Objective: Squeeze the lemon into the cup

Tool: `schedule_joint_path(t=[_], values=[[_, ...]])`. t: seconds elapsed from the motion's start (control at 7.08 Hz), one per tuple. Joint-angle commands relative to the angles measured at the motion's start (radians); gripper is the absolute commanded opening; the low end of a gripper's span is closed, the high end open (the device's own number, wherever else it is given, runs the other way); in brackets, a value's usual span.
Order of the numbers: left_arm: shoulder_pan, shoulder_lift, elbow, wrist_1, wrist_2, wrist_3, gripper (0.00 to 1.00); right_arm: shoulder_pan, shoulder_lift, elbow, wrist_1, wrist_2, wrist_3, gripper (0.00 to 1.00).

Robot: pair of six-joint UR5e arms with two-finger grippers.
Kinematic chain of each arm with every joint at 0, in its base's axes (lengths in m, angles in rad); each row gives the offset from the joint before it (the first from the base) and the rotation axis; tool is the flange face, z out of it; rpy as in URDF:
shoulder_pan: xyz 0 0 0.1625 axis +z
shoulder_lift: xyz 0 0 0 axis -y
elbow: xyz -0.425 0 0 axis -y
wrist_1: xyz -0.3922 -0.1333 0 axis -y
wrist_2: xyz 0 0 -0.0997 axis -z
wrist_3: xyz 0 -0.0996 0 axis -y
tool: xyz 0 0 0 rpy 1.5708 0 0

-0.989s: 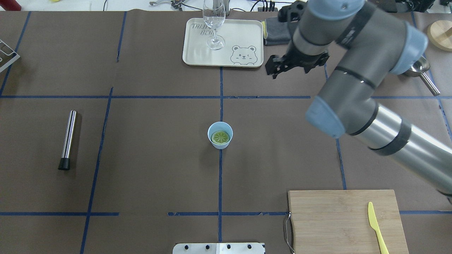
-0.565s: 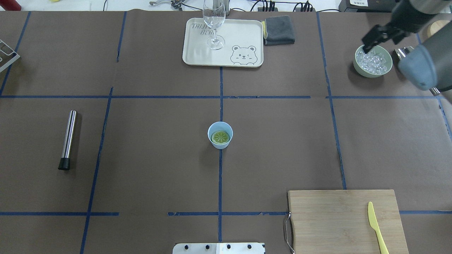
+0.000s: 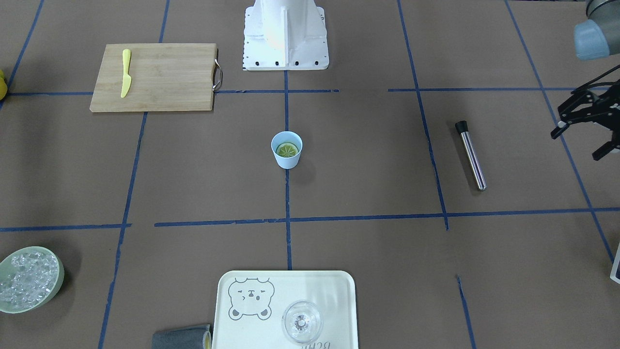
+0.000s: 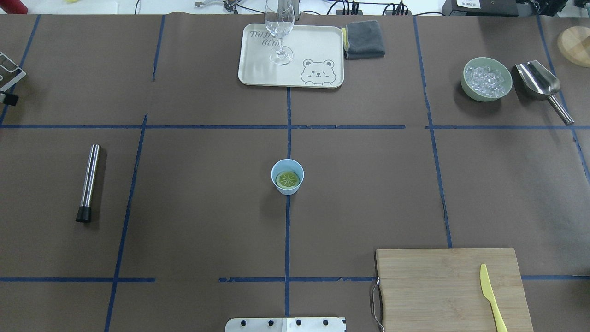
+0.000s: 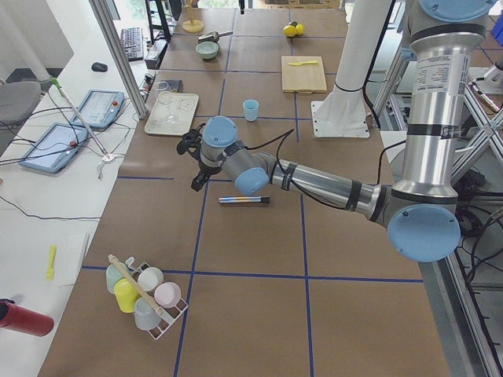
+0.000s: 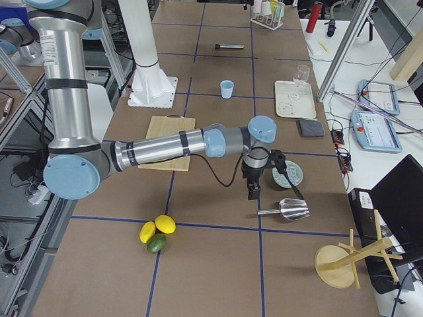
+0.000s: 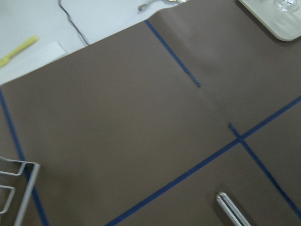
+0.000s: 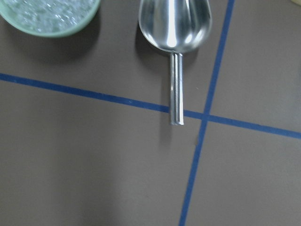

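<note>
The light blue cup (image 4: 287,185) stands at the table's middle on the blue tape line. The lemon (image 4: 287,179) half lies inside it, cut face up; both also show in the front view, cup (image 3: 286,161) and lemon (image 3: 287,150). My left gripper (image 3: 578,144) hovers open and empty at the table's left end, far from the cup, beyond the steel rod (image 3: 471,155). My right gripper (image 6: 253,193) shows only in the right side view, near the ice bowl (image 6: 288,174) and scoop (image 6: 284,210). It is open.
A cream tray (image 4: 258,69) with a wine glass (image 4: 279,27) and a grey cloth (image 4: 364,39) are at the back. A cutting board (image 4: 438,288) with a yellow knife (image 4: 491,295) is front right. A cup rack (image 5: 145,290) stands at the left end.
My right arm has swung from above the tray's right side, past the ice bowl, out of the overhead view to the right. Cup and lemon have not moved.
</note>
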Motion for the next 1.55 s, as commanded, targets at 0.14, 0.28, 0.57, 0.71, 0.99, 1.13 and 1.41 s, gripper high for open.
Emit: schedule_joint_path(t=[0.14, 0.28, 0.57, 0.71, 0.99, 1.13, 1.41], values=[[0.167, -0.002, 0.061, 0.005, 0.202, -0.315, 0.89, 0.052, -0.074, -0.008, 0.021, 0.007, -0.060, 1.00], [0.224, -0.007, 0.084, 0.004, 0.240, -0.448, 0.77, 0.052, -0.082, -0.006, 0.022, 0.006, -0.063, 1.00], [0.354, -0.029, 0.118, 0.002, 0.332, -0.587, 0.76, 0.053, -0.089, -0.005, 0.022, 0.015, -0.066, 1.00], [0.384, -0.057, 0.148, 0.002, 0.334, -0.598, 0.76, 0.053, -0.094, -0.005, 0.022, 0.013, -0.084, 1.00], [0.421, -0.071, 0.170, 0.001, 0.338, -0.621, 0.76, 0.062, -0.095, -0.006, 0.022, 0.013, -0.087, 1.00], [0.422, -0.071, 0.184, 0.001, 0.366, -0.619, 0.74, 0.064, -0.099, -0.006, 0.022, 0.013, -0.089, 1.00], [0.422, -0.085, 0.216, -0.002, 0.370, -0.613, 0.70, 0.065, -0.102, -0.006, 0.022, 0.013, -0.090, 1.00]])
